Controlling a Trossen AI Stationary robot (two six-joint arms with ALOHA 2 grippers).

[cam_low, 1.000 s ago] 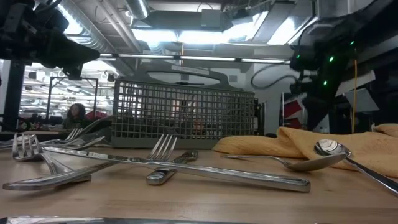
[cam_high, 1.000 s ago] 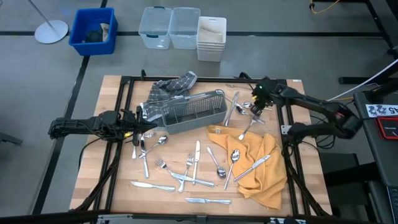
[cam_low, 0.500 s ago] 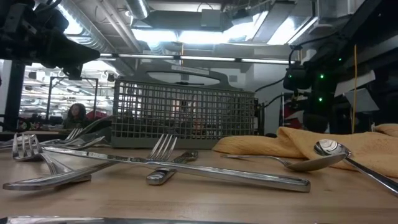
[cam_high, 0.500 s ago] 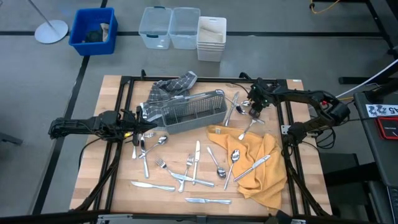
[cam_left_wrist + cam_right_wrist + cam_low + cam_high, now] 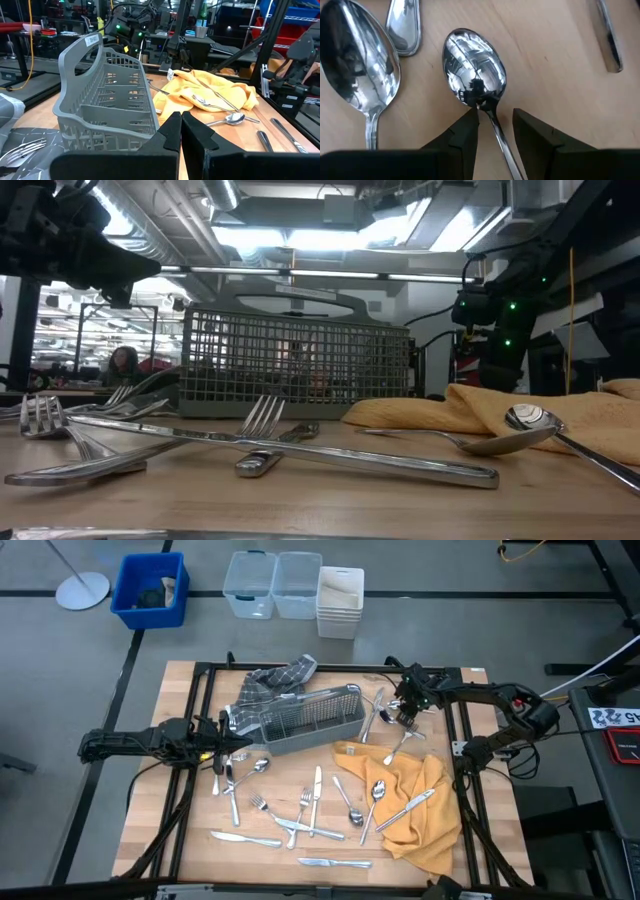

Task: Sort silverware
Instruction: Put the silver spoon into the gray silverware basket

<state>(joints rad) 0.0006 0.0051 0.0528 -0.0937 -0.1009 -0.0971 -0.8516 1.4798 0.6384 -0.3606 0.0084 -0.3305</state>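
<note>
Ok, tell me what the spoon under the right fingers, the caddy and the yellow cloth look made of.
Spoon: polished metal, likely steel; its bowl mirrors the room.
Caddy: looks like grey moulded plastic, matte, with slotted walls; the low view leaves wire mesh possible.
Cloth: soft woven fabric, matte, lying in rumpled folds.

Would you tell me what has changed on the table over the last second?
The right gripper has come down over a spoon, its open fingers astride the neck; nothing is gripped yet. The left gripper, shut, has stayed beside the caddy, and the other silverware has not moved.
</note>
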